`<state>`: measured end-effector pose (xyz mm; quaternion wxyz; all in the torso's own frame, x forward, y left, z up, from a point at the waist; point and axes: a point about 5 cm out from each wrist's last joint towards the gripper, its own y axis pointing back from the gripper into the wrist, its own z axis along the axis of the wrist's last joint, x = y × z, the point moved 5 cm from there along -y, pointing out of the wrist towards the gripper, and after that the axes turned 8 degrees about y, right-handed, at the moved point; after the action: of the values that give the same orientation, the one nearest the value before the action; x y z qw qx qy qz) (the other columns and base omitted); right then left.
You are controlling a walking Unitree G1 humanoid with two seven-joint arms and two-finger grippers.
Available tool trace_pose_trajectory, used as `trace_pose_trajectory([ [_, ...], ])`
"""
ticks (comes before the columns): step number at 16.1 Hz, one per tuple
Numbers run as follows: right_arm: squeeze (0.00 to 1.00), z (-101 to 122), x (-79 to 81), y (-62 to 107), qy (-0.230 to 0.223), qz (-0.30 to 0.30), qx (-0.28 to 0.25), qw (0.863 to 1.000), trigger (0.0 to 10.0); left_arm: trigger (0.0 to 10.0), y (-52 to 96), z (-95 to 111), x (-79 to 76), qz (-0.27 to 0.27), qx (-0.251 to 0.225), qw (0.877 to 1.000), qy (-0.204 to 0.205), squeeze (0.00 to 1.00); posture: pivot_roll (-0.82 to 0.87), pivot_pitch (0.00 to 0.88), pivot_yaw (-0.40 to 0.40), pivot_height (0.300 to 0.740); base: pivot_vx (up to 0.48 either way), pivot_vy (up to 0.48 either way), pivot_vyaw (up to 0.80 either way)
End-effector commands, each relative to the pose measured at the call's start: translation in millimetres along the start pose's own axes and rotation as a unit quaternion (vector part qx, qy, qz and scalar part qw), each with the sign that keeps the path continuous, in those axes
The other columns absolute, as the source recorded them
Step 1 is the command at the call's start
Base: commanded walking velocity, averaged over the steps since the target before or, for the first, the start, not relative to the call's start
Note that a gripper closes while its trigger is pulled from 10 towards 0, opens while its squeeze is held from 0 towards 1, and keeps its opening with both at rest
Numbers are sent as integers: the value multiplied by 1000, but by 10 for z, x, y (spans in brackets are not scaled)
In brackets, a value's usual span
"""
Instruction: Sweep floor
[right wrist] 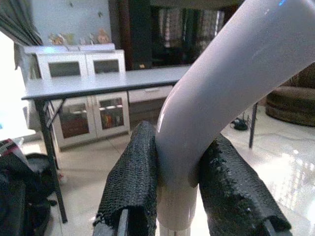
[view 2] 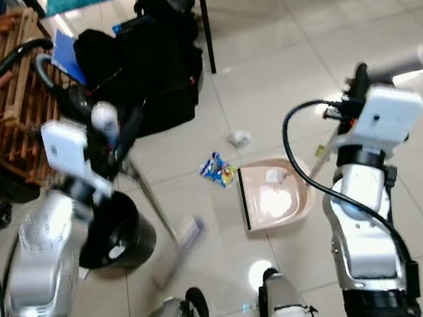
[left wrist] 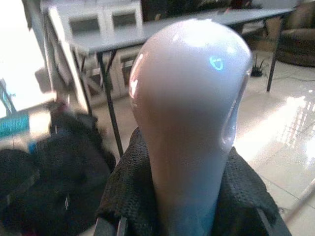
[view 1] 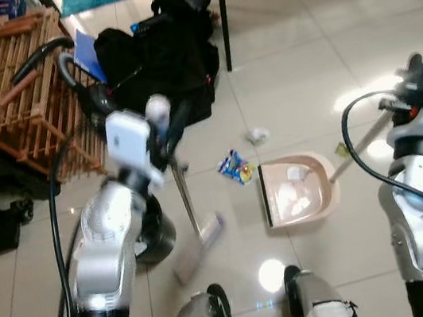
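My left gripper (view 1: pixel 164 131) is shut on the top of the broom handle (left wrist: pixel 189 98), a white rounded knob between the black pads. The shaft slants down to the blurred broom head (view 1: pixel 201 242) on the tiles by my feet. A pink dustpan (view 1: pixel 298 190) lies on the floor with white scraps inside. Its long white handle (right wrist: pixel 211 98) rises to my right gripper (view 2: pixel 359 80), which is shut on it. A colourful snack wrapper (view 1: pixel 235 167) lies just left of the pan's mouth. A crumpled white paper (view 1: pixel 257 135) sits a little farther away.
Black bags (view 1: pixel 156 54) are heaped ahead, beside a black table leg (view 1: pixel 223 20). A wooden slatted rack (view 1: pixel 24 92) stands at the left. A black round bin (view 1: pixel 156 233) sits under my left arm. My feet (view 1: pixel 220 315) are at the bottom.
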<state>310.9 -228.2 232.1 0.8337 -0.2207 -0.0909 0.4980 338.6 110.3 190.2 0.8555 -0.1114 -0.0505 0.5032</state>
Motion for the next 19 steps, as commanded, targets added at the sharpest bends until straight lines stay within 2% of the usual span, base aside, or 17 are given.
trace_pose_trajectory([
  [1, 0, 115, -28, -24, -19, -2, 0, 1000, 10000, 10000, 61, 52, 49, 17, -5, 1000, -5, 0, -82, 162, 81, 740, 0, 0, 0],
  [4, 0, 165, -4, -47, -47, 12, 25, 999, 10000, 10000, 162, -61, 84, 36, 22, 999, -16, 0, -84, 154, 76, 740, 0, 0, 0],
  [6, 0, 177, -15, -61, -43, 18, 39, 998, 10000, 10000, 253, -155, 84, 37, 54, 997, -29, 0, -77, 153, 73, 740, 0, 0, 0],
  [8, 0, 168, -44, -93, -35, 22, 69, 997, 10000, 10000, 439, -525, 49, 22, 156, 986, -55, 0, -62, 154, 71, 740, 0, 0, 0],
  [9, 0, 192, -35, -106, -36, 26, 70, 997, 10000, 10000, 476, -563, 51, 27, 162, 985, -45, 0, -68, 153, 73, 740, 0, 0, 0],
  [10, 0, 322, 15, -159, -36, 43, 60, 997, 10000, 10000, 610, -667, 77, 55, 178, 983, -10, 0, -72, 152, 72, 740, 0, 0, 0],
  [11, 0, 392, 50, -188, -31, 55, 54, 997, 10000, 10000, 682, -726, 59, 57, 192, 980, -1, 0, -77, 152, 67, 740, 0, 0, 0],
  [14, 0, 482, 77, -232, -37, 63, 51, 996, 10000, 10000, 834, -830, 64, 76, 213, 974, -3, 0, -80, 150, 55, 740, 0, 0, 0],
  [19, 0, 429, 139, -124, -40, 77, 70, 994, 10000, 10000, 801, -800, 59, 81, 203, 976, -9, 0, -83, 155, 45, 740, 0, 0, 0],
])
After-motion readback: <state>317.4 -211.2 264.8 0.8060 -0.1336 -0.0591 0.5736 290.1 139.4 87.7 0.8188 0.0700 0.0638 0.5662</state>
